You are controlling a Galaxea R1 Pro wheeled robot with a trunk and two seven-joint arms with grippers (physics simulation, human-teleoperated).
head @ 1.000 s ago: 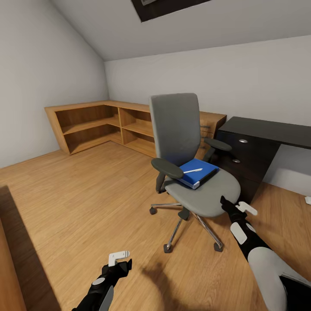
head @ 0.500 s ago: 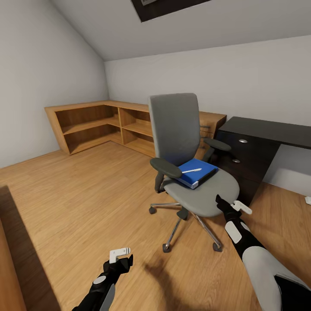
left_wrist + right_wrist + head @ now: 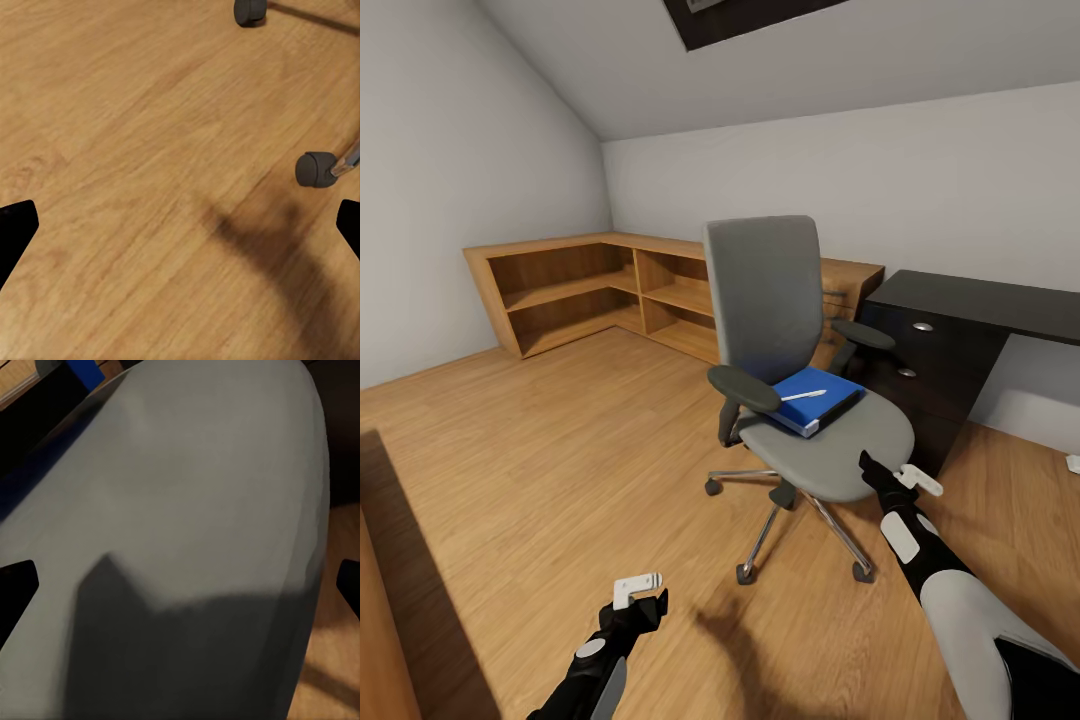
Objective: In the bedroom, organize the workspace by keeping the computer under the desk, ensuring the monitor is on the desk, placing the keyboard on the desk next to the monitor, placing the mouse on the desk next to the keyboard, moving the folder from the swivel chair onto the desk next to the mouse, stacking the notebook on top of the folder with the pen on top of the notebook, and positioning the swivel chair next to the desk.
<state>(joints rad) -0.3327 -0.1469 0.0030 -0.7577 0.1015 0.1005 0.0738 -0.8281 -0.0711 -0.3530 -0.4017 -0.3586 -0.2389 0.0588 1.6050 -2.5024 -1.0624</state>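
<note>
The grey swivel chair [image 3: 780, 340] stands mid-room, left of the black desk [image 3: 980, 300]. On its seat lies the blue folder [image 3: 818, 398] with a white pen [image 3: 804, 395] on top; I cannot make out a separate notebook. My right gripper [image 3: 882, 474] is open at the seat's front right edge. The right wrist view looks across the grey seat [image 3: 195, 495] between the spread fingertips of the right gripper [image 3: 180, 589], with a blue folder corner [image 3: 82, 369] far off. My left gripper [image 3: 645, 598] hangs open above the floor. The left gripper [image 3: 180, 232] faces bare wood and a chair castor [image 3: 315, 169].
A low light-wood shelf cabinet [image 3: 590, 285] runs along the back wall into the left corner. The desk's black drawers with silver knobs [image 3: 923, 326] are just right of the chair. A small white object [image 3: 1073, 463] lies on the floor at the right edge.
My right gripper has moved slightly left, still at the seat's front edge. The chair has shifted a touch to the left. The left arm has barely moved.
</note>
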